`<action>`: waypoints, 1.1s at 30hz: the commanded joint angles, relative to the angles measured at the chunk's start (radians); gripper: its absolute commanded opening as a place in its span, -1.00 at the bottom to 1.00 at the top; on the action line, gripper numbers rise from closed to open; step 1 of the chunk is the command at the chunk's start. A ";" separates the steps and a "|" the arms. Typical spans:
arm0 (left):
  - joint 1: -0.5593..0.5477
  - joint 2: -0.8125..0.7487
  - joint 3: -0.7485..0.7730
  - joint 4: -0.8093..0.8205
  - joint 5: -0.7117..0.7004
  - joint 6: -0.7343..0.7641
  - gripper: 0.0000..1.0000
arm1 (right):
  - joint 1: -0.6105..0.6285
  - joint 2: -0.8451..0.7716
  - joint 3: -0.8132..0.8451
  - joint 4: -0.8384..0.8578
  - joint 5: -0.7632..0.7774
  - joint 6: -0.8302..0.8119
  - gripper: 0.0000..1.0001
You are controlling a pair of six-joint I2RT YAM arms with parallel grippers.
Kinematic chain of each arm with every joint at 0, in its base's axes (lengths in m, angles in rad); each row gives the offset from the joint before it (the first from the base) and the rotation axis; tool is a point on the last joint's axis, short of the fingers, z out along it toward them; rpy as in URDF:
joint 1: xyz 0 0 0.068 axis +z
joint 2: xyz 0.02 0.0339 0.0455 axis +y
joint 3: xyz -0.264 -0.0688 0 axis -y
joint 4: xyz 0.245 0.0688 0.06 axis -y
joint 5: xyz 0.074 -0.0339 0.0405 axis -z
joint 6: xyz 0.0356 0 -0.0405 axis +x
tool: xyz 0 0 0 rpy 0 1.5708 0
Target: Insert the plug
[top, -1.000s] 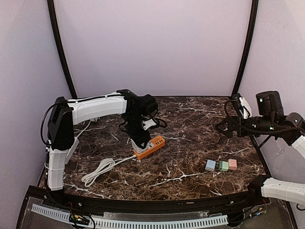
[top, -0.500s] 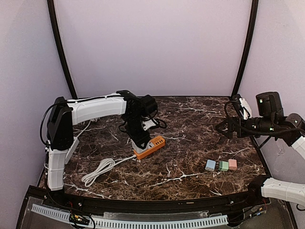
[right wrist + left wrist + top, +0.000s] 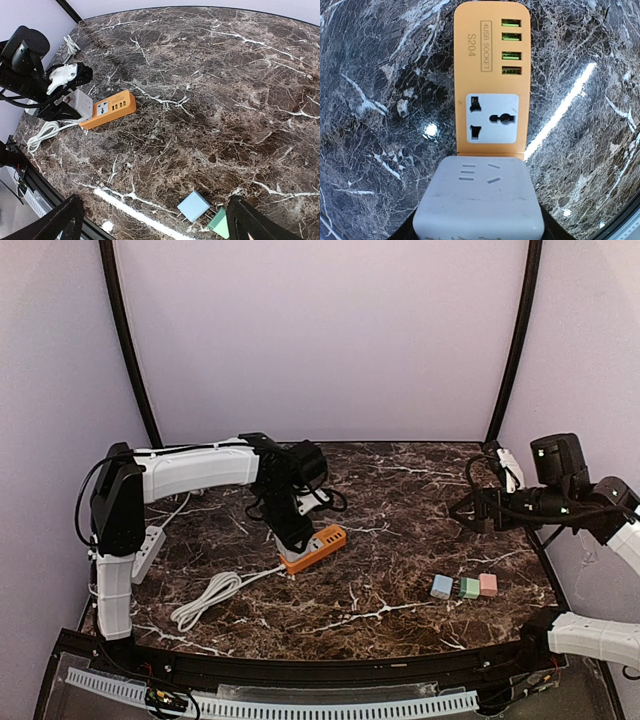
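A grey plug (image 3: 479,195) sits between the black fingers of my left gripper (image 3: 479,222), which is shut on it. The plug covers the near end of the orange power strip (image 3: 470,65); whether its pins are in a socket is hidden. One white socket (image 3: 492,118) and several green USB ports (image 3: 512,47) show beyond it. From above, the left gripper (image 3: 293,538) stands over the strip (image 3: 322,544) at the table's middle left. My right gripper (image 3: 470,508) hangs open high at the right, holding nothing.
Blue (image 3: 441,586), green (image 3: 469,587) and pink (image 3: 488,584) plugs lie in a row at the front right. The strip's white cable (image 3: 210,595) loops toward the front left. A white power strip (image 3: 148,545) lies by the left arm's base.
The left arm's shoulder and upper links have shifted slightly left while its gripper stays on the plug at the strip. The right gripper has stayed about where it was.
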 commanded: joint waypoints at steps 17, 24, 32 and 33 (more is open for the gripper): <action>0.003 0.058 -0.158 0.086 0.043 0.000 -0.98 | -0.003 0.097 0.026 0.056 0.015 -0.022 0.97; 0.000 0.104 -0.127 0.074 0.050 0.022 -0.98 | -0.003 0.134 0.040 0.071 0.014 -0.023 0.97; 0.000 0.133 -0.086 0.046 0.031 0.016 -0.94 | -0.003 0.155 0.050 0.068 0.037 -0.020 0.97; 0.000 0.134 -0.080 0.040 0.030 0.014 -0.91 | -0.003 0.154 0.051 0.066 0.038 -0.019 0.97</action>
